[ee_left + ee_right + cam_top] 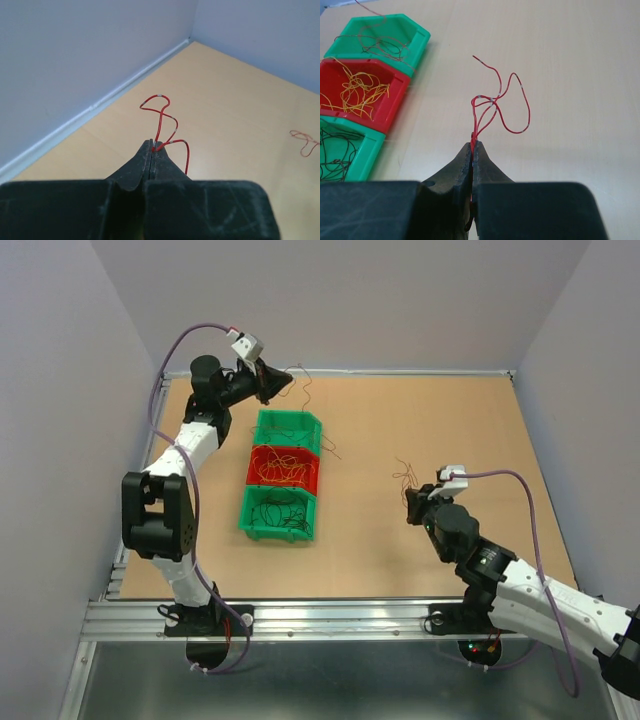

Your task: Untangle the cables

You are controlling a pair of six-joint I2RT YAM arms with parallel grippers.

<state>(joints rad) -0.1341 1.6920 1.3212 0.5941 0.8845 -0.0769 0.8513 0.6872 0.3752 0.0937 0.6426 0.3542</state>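
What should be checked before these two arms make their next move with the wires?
1. Left tool shut on a red wire: ok.
2. Right tool shut on its red wires: ok.
3. Right tool's wires separated: not ok, their loops cross in a bunch.
4. No wire joining the two tools: ok, nothing spans the gap between them.
5. Wires kept inside the bins: not ok, a strand trails over the far green bin rim.
6. Red bin holds only orange-yellow wires: ok.
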